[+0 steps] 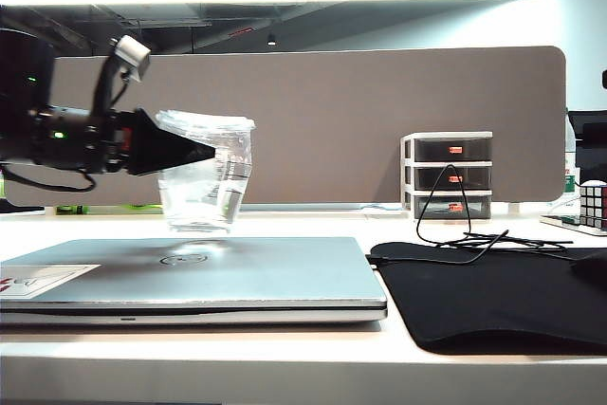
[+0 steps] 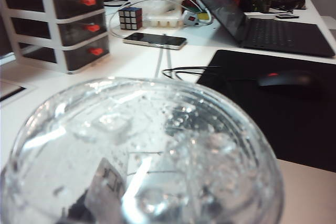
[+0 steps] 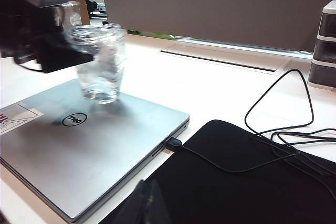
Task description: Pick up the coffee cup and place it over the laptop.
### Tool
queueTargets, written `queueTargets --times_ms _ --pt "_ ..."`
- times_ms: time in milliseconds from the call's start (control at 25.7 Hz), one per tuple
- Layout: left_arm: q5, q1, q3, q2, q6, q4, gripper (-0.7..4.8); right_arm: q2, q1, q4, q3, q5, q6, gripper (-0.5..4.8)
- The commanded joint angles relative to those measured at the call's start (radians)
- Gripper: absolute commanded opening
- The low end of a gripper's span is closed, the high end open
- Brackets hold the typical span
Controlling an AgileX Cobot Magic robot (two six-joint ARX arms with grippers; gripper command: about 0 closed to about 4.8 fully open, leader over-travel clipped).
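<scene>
The white worktop (image 1: 285, 367) is carrying the closed silver laptop (image 1: 190, 277) beside a black mouse mat (image 1: 493, 296). The clear coffee cup (image 1: 207, 182) is held just above the laptop's lid, near its far edge. The left pincer (image 1: 204, 152) is reaching level from the left against the cup's upper wall; its fingers are pinching the cup. The right pincer (image 3: 149, 205) is showing only a dark tip, its fingers shut.

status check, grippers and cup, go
Left gripper at coffee cup, gripping it. Cup held tilted just above laptop. Right gripper shut. Nothing in the way.
</scene>
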Motion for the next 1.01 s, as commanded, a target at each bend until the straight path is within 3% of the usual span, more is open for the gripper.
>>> queueTargets --times_ms 39,623,701,740,1013 --pt "-0.014 0.0 -0.08 -0.049 0.001 0.108 2.42 0.0 0.0 0.014 -0.005 -0.004 0.004 -0.06" --pt "-0.044 -0.001 -0.281 -0.077 -0.039 0.228 2.5 0.0 0.001 0.014 -0.005 -0.026 0.004 -0.06" --pt "-0.044 -0.001 -0.292 -0.077 -0.058 0.254 3.27 0.0 0.001 0.014 -0.005 -0.026 0.004 -0.06" --pt "-0.045 -0.001 -0.292 -0.077 -0.081 0.265 3.96 0.0 0.001 0.014 -0.005 -0.026 0.004 -0.06" --pt "-0.053 0.015 -0.323 -0.078 -0.107 0.274 4.36 0.0 0.001 0.014 -0.005 -0.026 0.004 -0.06"
